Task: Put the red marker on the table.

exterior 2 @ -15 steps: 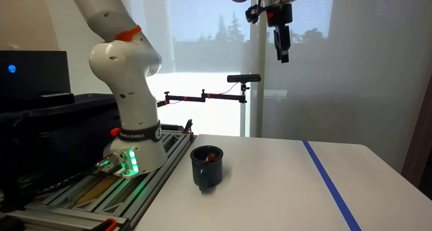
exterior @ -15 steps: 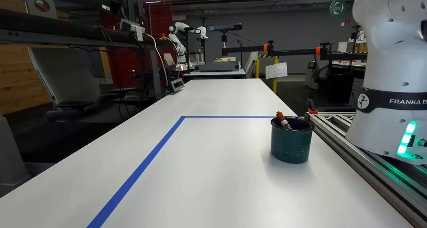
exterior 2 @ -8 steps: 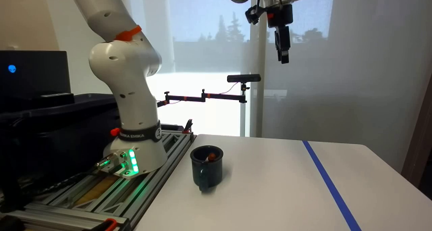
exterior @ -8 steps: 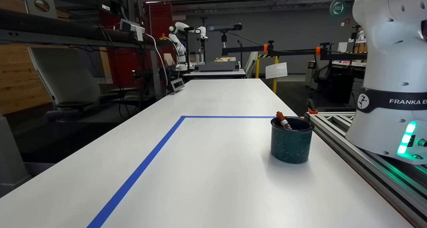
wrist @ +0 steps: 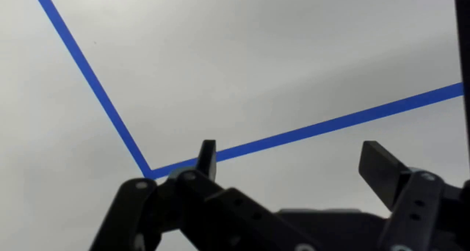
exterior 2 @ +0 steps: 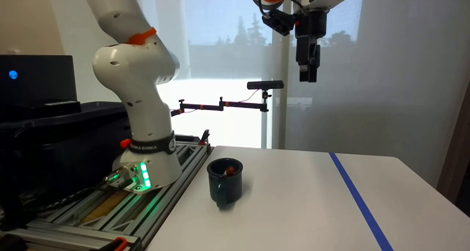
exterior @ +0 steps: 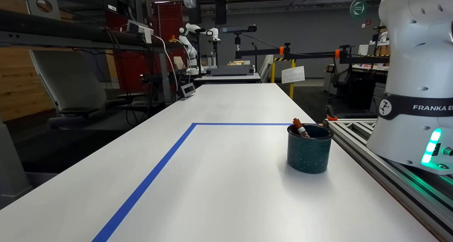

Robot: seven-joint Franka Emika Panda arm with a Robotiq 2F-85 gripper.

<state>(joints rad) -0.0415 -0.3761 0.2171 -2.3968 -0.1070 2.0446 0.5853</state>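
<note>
The red marker (exterior: 300,128) leans inside the dark teal cup (exterior: 308,155). Its red end sticks up past the rim, with a whitish band below it; its lower part is hidden by the cup. In an exterior view only the marker's red end (exterior 2: 230,170) and a bit of white show inside the cup (exterior 2: 224,188). The cup stands upright on the white table (exterior: 226,185), near the robot's base. My gripper (exterior 2: 307,80) is high above the table, away from the cup. In the wrist view the gripper (wrist: 288,142) is open and empty above the table (wrist: 257,60).
A blue tape line (exterior: 155,173) forms a corner on the table, and that corner shows in the wrist view (wrist: 148,172). The metal rail frame (exterior 2: 191,181) with the robot base runs along the table edge. A camera on a boom (exterior 2: 265,85) stands beyond the table.
My gripper has come lower and turned, and its fingers now show at the top of an exterior view. The cup and the marker have not moved.
</note>
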